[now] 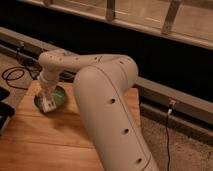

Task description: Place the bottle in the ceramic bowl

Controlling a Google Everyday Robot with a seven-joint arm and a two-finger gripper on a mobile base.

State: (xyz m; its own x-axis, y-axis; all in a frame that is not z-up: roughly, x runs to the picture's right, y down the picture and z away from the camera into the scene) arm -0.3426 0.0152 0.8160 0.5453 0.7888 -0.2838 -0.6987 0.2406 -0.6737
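The gripper (48, 97), over the bowl (59, 96), ends a smooth, matt white plastic arm (107, 95). The bowl is glossy green ceramic. The tabletop (45, 140) is pale matt wood with visible grain.

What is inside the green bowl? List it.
The bowl holds the bottle, being released upright at its near edge by the end effector, which hides much of the green inside.

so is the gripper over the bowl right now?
Yes. The gripper hangs directly over the green bowl at the wooden table's left end, bottle in it.
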